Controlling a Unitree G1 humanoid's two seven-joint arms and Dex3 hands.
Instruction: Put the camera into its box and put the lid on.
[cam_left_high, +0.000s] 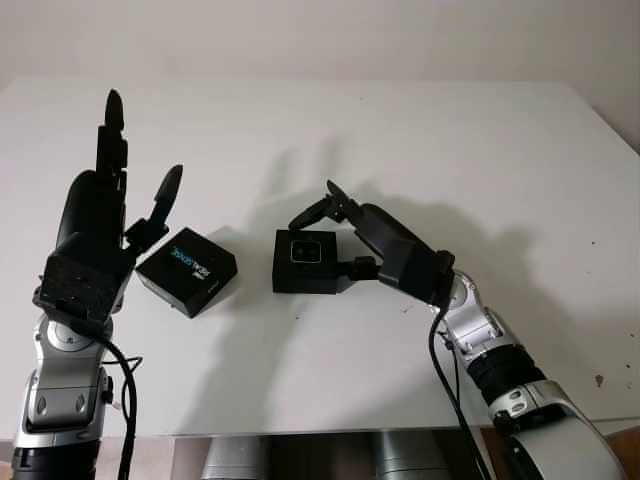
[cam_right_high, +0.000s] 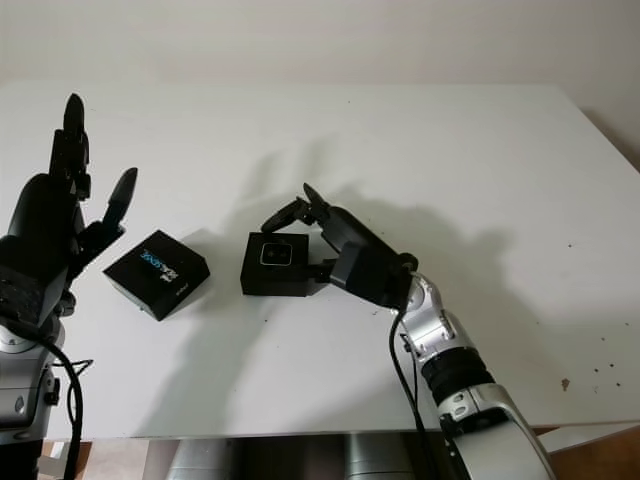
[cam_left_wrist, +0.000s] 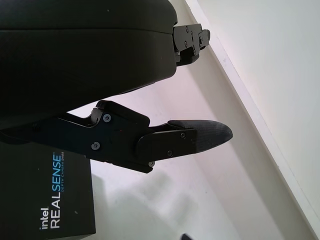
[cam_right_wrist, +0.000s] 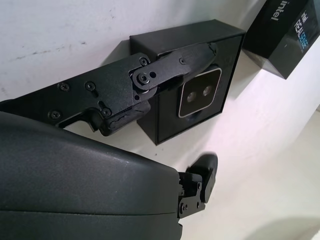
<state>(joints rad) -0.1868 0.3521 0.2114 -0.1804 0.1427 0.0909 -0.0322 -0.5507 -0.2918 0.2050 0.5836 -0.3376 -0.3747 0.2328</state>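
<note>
One step down by the look of it: the camera (cam_right_wrist: 200, 93) is already sitting in its box (cam_left_high: 305, 261) mid-desk. The right hand (cam_left_high: 335, 235) is hovering open around the box, gripping nothing. The left hand (cam_left_high: 110, 190) is waiting open by the lid (cam_left_high: 187, 270), probably lining up to grab it.

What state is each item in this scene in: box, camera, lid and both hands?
Square black cardboard box: open, upright on the white table.
Small silver camera: seated inside the box.
Black printed lid: off, lying left of the box.
Right hand: open, at the box.
Left hand: open, raised beside the lid.
</note>
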